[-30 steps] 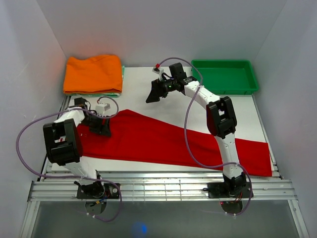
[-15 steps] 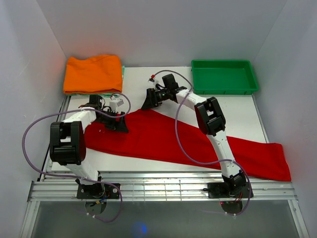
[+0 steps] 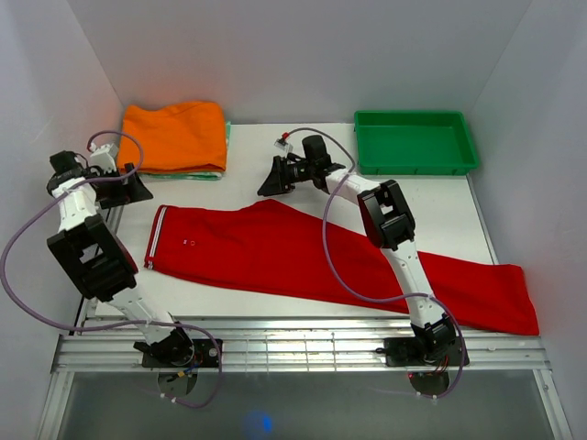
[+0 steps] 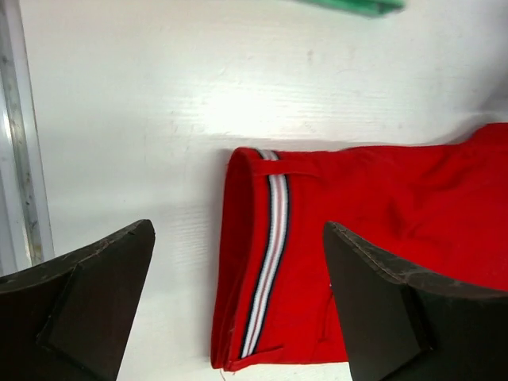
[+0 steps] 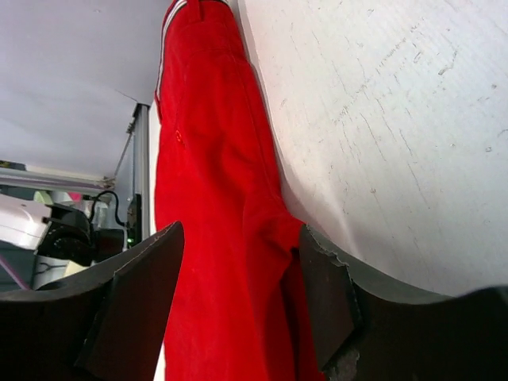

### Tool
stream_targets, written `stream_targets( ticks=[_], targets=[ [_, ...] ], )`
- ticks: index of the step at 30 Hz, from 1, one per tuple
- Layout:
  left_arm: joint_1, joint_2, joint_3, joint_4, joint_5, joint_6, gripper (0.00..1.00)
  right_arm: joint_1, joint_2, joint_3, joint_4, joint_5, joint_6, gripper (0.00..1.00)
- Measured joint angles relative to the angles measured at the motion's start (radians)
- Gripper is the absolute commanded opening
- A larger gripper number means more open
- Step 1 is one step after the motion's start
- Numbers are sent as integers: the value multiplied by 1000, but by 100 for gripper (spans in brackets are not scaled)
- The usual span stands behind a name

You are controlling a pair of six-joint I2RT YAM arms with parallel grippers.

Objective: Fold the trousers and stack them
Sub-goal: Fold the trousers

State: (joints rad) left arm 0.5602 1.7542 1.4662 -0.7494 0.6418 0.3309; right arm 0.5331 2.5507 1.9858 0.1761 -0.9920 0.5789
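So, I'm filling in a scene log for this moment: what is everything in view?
trousers: one, bright red with a striped waistband, lying flat across the table from the left side to the near right corner
folded garment: one, orange, far left corner, on a thin green layer
tray: one, green, far right corner
table: one, white
left gripper: one, black, open, left of the waistband
right gripper: one, black, jaws apart astride the trousers' far edge

One pair of red trousers [image 3: 275,252], one orange garment [image 3: 172,136], one green tray [image 3: 417,170]
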Motion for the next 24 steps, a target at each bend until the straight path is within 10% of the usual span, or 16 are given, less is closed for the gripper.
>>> stream_targets(
  ticks=[24],
  targets=[
    [14,296,59,-82,186,-78,68,4,95,-28,232,-34,229,54]
  ],
)
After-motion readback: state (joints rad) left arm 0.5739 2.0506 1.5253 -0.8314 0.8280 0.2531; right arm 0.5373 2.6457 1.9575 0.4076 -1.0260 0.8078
